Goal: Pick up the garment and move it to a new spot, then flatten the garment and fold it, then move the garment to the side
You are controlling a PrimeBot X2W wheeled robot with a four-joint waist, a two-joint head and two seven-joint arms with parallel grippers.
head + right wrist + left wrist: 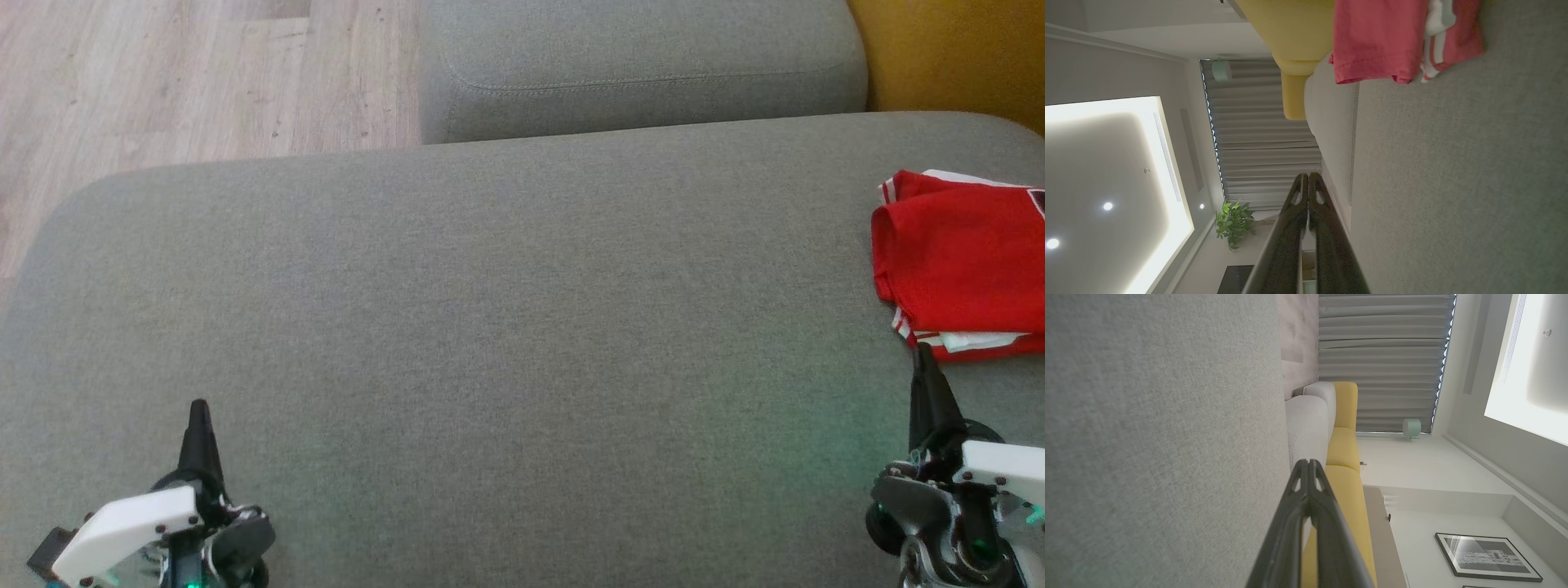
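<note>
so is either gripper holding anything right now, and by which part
Nothing is held. The left gripper and right gripper are both shut and empty; the red garment lies free on the cushion.

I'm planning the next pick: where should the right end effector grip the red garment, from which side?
On the red garment, probably the near left corner, where striped hem layers stack. Come low from the robot's side with the right end effector, shut and pointing at it.
</note>
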